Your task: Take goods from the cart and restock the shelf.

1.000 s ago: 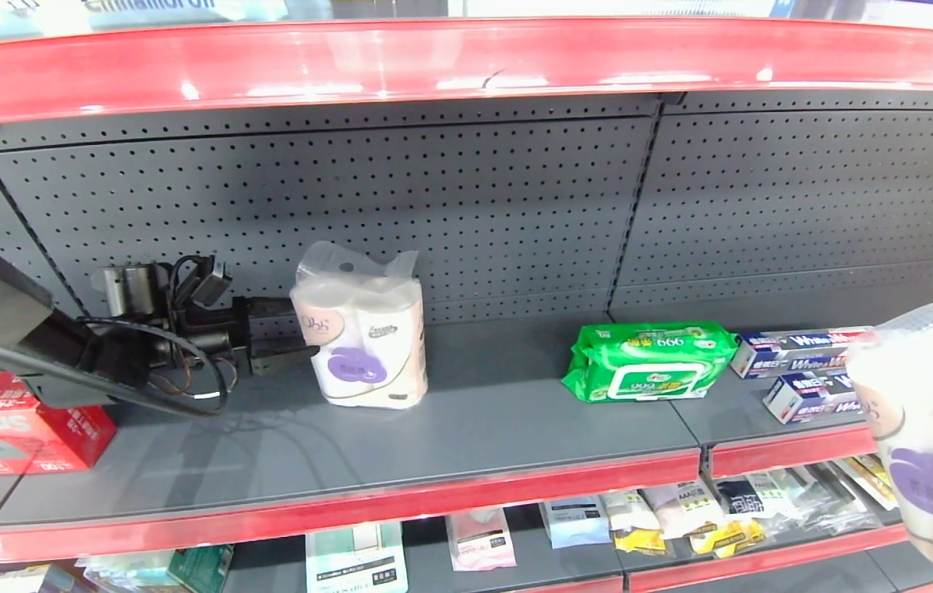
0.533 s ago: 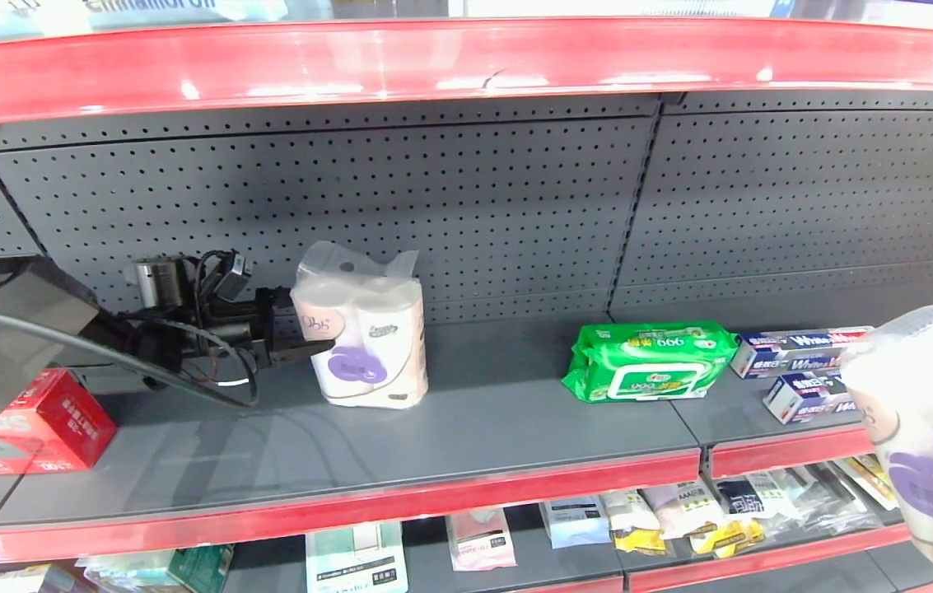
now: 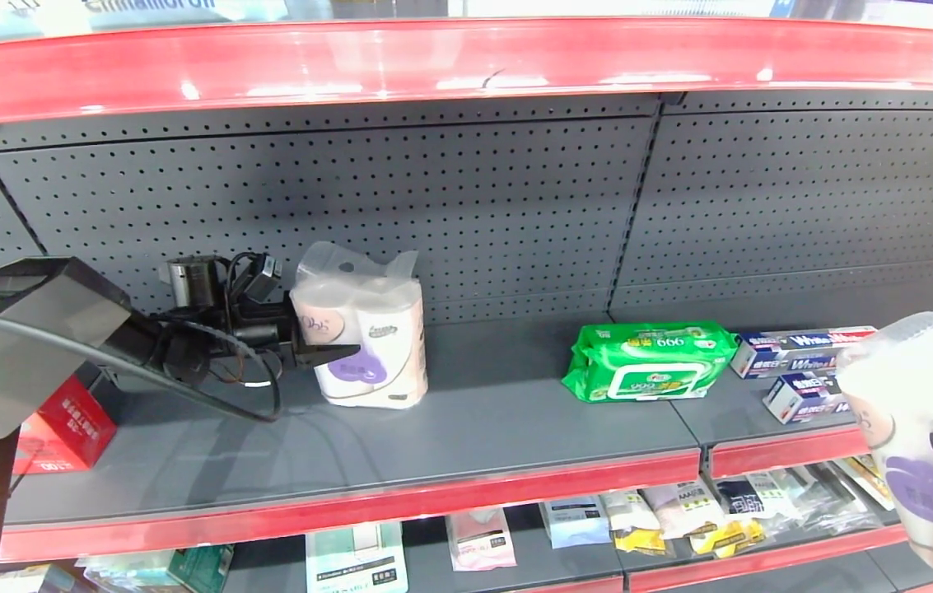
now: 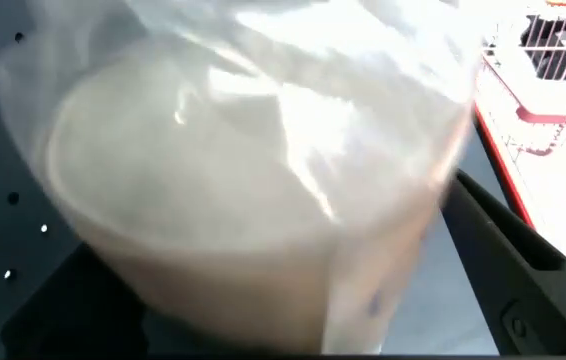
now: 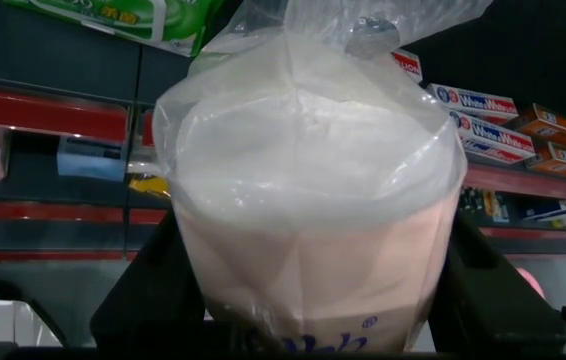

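Note:
A plastic-wrapped pack of toilet rolls (image 3: 367, 333) stands upright on the grey shelf (image 3: 474, 412), left of centre. My left gripper (image 3: 334, 338) comes at it from the left, open, with one finger (image 3: 336, 354) passing in front of the pack and the other behind it. Seen from the left wrist, the pack (image 4: 253, 190) sits between the dark fingers (image 4: 523, 270). At the lower right, in front of the shelf, my right gripper (image 5: 308, 290) is shut on a second pack of toilet rolls (image 3: 915, 428), held upright (image 5: 313, 200).
A green wipes pack (image 3: 647, 360) and toothpaste boxes (image 3: 804, 366) lie on the shelf's right part. A red box (image 3: 62, 424) sits far left. Bare shelf lies between the standing pack and the wipes. Small packets (image 3: 680, 511) fill the lower shelf. A red cart (image 4: 563, 60) stands behind.
My left gripper has slid right along the shelf, so its fingers now straddle the standing pack, which has not moved. The pack in my right gripper has sunk slightly.

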Available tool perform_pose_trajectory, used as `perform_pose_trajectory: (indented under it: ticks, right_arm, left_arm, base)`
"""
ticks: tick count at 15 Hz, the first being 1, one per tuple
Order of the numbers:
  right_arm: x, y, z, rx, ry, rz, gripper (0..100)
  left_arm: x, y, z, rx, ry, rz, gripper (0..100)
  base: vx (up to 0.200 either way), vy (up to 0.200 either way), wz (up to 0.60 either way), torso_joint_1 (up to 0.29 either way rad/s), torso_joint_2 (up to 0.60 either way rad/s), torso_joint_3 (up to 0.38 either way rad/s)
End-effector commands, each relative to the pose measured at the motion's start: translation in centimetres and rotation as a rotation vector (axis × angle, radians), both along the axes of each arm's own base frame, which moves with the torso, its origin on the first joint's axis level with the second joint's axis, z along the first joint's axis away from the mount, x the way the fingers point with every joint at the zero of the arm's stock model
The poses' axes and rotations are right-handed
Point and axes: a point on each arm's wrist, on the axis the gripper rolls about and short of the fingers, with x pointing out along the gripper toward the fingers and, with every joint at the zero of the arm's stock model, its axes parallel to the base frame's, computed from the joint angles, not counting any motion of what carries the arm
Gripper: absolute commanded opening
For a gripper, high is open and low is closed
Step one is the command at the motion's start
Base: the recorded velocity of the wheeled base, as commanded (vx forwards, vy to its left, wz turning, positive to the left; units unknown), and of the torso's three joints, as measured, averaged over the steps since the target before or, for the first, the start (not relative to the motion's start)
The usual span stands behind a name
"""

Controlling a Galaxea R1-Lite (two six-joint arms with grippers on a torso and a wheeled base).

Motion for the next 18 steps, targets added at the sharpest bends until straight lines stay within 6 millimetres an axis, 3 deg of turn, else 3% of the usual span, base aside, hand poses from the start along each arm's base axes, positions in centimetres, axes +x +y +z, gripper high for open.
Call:
perform_pose_trajectory:
  ticks: [1,9,10,16,18]
  right_arm:
    - [-0.1,0.0,0.0,0.0,-0.004,0.0,0]
    - [-0.1,0.0,0.0,0.001,-0.006,0.0,0]
    - [-0.1,0.0,0.0,0.002,-0.004,0.001,0]
    - [-0.1,0.0,-0.3,0.004,0.006,0.002,0]
    - [0.0,0.0,-0.3,0.006,0.01,0.003,0]
  left_arm:
    - [0.1,-0.2,0.5,-0.001,-0.017,0.02,100]
    - [0.1,-1.0,0.8,-0.015,-0.049,0.025,100]
    - [0.1,-1.0,0.7,-0.015,-0.049,0.025,0]
    - [-1.4,-1.4,-0.5,-0.004,0.034,0.086,0]
    - [-2.9,-1.4,-0.4,-0.011,0.072,0.095,0]
  base:
    - [0.0,0.0,0.0,0.0,0.0,0.0]
    - [0.0,0.0,0.0,0.0,0.0,0.0]
    - [0.0,0.0,0.0,0.0,0.0,0.0]
    - [0.0,0.0,0.0,0.0,0.0,0.0]
    - [0.0,0.0,0.0,0.0,0.0,0.0]
